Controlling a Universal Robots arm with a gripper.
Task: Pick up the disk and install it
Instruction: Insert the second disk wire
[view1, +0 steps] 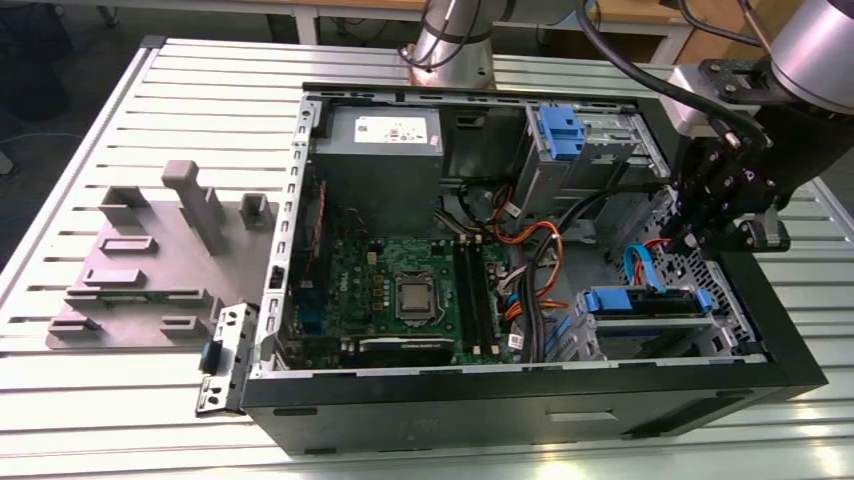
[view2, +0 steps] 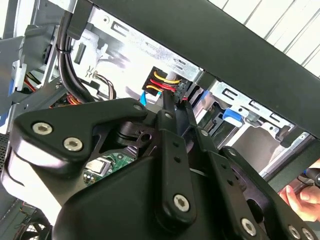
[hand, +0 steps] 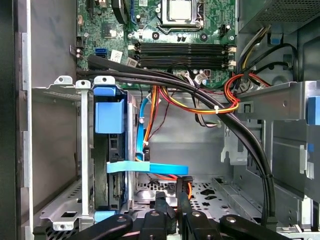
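Hovering with jaws closed on a black cable connector, the gripper (hand: 172, 200) risks snagging the cables (hand: 200, 102) beside the disk (hand: 111, 165).

A black steel computer case (view1: 534, 405) stands open on a pale grey slatted metal desk (view1: 80, 150), exposing a green circuit board (view1: 400, 290) threaded with orange, red and yellow wires (hand: 200, 107). Bright blue plastic latches (view1: 641, 300) cap a silver-grey metal drive cage (hand: 60, 150), where what may be the dark-edged disk (hand: 102, 170) sits. A light blue flat ribbon cable (hand: 150, 168) crosses above the matte black fingers (hand: 161, 202). Beside the case lies a plain grey moulded fixture block (view1: 147, 270).
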